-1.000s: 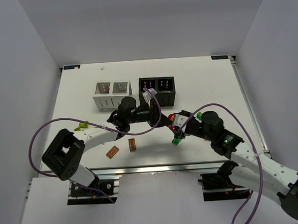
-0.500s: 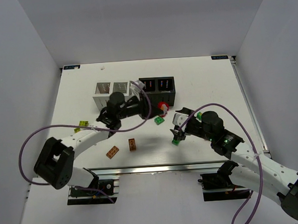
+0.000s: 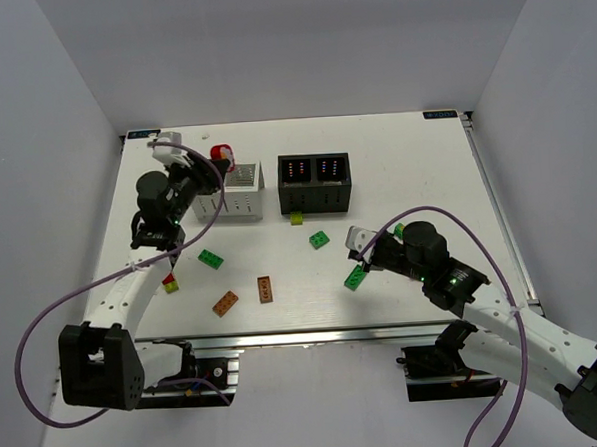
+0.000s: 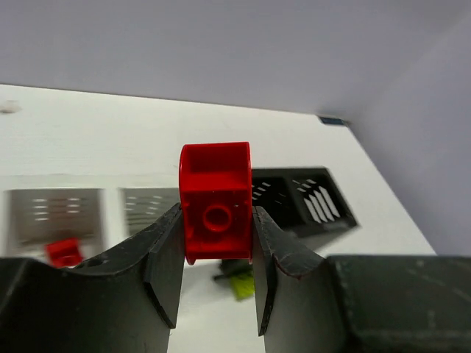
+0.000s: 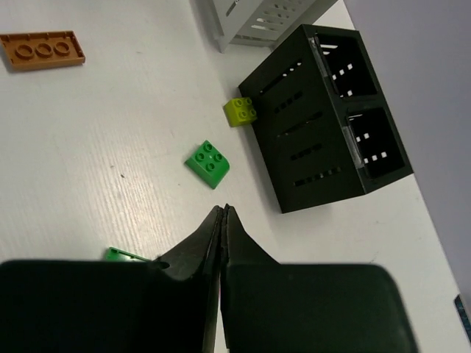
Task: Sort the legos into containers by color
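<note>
The left gripper (image 4: 215,220) was pinched narrow on a red brick (image 4: 215,198), one finger against each side, with its hollow underside facing the wrist camera. From above, this red brick hung over the white container (image 3: 245,201), which stood near the far left corner of the bench (image 3: 406,178). A second red brick (image 4: 65,251) lay inside the white container, in the compartment farther from the black container (image 3: 315,195). The black container stood just to the right of the white one, towards the middle of the far edge. The right gripper (image 5: 223,209) had its fingers pressed together on nothing, well above the bench right of centre. A green brick (image 3: 355,277) lay below its tips, on the near-edge side. Another green brick (image 5: 209,163) lay on the bench ahead of those fingers. A yellow-green brick (image 5: 241,112) rested just beside the black container's near wall. A third green brick (image 3: 211,258) lay left of centre. Two brown-orange plates (image 3: 265,288) lay close to the near edge, and a small red piece (image 3: 167,280) lay near the left edge.
</note>
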Controlling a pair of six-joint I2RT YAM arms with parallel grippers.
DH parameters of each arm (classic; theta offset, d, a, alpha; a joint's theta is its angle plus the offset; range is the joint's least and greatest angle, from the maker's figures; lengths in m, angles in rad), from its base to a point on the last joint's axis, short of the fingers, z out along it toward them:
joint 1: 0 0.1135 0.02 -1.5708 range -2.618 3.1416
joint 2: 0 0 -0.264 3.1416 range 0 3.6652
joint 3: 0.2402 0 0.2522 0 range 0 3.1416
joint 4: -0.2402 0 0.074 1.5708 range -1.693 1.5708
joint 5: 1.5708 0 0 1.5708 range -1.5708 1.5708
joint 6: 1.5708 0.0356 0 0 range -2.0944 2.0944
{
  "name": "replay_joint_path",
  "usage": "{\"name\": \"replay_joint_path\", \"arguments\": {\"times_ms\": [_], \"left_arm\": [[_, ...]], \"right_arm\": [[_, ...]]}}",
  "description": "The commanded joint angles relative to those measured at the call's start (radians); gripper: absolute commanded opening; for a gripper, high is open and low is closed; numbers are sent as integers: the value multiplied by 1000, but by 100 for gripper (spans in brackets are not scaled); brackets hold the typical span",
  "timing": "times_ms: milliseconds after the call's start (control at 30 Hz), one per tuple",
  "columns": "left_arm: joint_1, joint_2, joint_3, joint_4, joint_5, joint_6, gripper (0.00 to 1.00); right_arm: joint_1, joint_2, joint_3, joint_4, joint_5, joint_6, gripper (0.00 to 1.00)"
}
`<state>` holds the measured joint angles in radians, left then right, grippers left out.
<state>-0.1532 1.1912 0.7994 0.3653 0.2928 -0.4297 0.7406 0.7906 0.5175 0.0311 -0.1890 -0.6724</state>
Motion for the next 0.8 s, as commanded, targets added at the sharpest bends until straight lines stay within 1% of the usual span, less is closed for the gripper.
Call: {"name": "replay_joint_path", "arguments": {"times_ms": [0,167,333,500,600,767], "left_arm": [[79,28,14,-14,-98,37,0],[145,117,38,14,-112,54,0],[152,168,69,-5,-135,129,0],[152,222,89,-35,-139,164,0],[152,251,92,-40,-138,170,0],[152,288,121,-54,-149,186,3]], "right_arm": [[-1,-19,44,6,-12,11,0],[-3,-31,41,9,-4,7,0],[-1,-44,39,12,-1,5,0],[-3,-56,38,12,-4,4,0],[-1,-62,36,16,-3,5,4],[-1,-62,36,16,-4,4,8]]}}
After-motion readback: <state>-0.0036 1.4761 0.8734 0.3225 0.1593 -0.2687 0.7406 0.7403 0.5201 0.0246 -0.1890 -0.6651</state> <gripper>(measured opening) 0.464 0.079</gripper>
